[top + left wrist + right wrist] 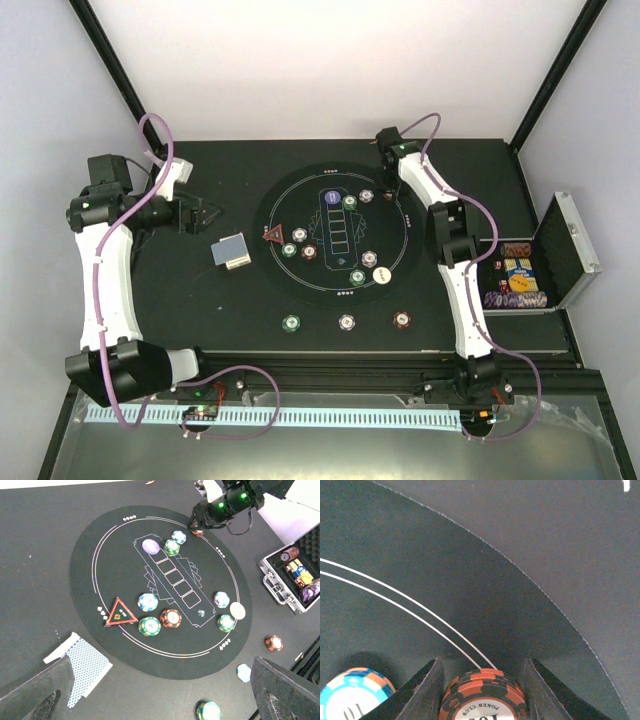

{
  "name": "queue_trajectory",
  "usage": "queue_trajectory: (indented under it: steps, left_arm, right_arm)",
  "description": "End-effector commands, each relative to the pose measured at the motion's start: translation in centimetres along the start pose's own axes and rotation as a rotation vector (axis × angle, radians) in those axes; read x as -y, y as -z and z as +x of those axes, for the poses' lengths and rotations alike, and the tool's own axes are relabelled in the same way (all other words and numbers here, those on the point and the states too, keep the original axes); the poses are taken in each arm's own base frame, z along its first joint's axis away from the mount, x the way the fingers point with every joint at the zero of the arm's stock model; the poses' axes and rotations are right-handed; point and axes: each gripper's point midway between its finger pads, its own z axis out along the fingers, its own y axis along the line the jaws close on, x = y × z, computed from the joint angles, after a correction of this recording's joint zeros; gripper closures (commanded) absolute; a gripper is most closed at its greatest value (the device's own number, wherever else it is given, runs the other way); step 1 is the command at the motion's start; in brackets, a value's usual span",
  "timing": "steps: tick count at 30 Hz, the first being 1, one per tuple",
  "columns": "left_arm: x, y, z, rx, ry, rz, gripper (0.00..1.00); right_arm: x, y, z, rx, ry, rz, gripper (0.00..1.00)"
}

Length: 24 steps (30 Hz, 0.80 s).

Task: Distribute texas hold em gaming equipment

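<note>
A round black mat (300,285) carries the poker pieces: a red triangle (273,236), a purple disc (330,197), a white disc (382,275) and several striped chips. My right gripper (388,190) is down at the mat's far edge, shut on a short stack of red chips (482,695) that rests on the mat. A blue-and-white chip (352,695) lies just left of it. The blue-backed card deck (231,251) lies left of the mat. My left gripper (205,213) hovers open and holds nothing, left of the deck (85,667).
An open silver-edged case (560,255) with more chips stands at the right table edge. Three chip stacks sit off the mat toward the near edge: green (291,324), white (346,322) and red (401,320). Bare black table lies at the far left and behind the mat.
</note>
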Motion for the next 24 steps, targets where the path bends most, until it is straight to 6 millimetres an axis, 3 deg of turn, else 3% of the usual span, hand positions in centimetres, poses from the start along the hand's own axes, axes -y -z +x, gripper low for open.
queue_trajectory:
  steps: [1, 5, 8, 13, 16, 19, 24]
  left_arm:
    - [0.8, 0.4, -0.9, 0.050, -0.039, 0.031, 0.01]
    - [0.8, 0.4, -0.8, 0.052, -0.031, 0.026, 0.01]
    - [0.6, 0.3, -0.5, 0.032, -0.024, 0.021, 0.01]
    - [0.7, 0.4, -0.2, 0.028, -0.030, 0.013, 0.01]
    - [0.9, 0.4, 0.1, 0.018, -0.022, 0.021, 0.01]
    - [1.2, 0.5, 0.4, 0.013, -0.030, 0.027, 0.01]
    - [1.3, 0.7, 0.5, 0.009, -0.031, 0.020, 0.01]
  right_arm:
    - [-0.5, 0.3, -0.7, 0.004, 0.007, -0.029, 0.55]
    - [-1.0, 0.7, -0.6, -0.009, 0.008, -0.057, 0.41]
    - [-0.9, 2.1, -1.0, 0.007, 0.004, -0.062, 0.29]
    - [-0.4, 8.4, -2.8, 0.087, -0.014, -0.082, 0.28]
    - [-0.1, 13.0, -1.8, 0.133, 0.002, -0.090, 0.29]
    - [-0.1, 16.9, 1.8, 0.177, 0.061, -0.095, 0.28]
    - [0.9, 18.9, 12.1, 0.141, 0.094, -0.102, 0.27]
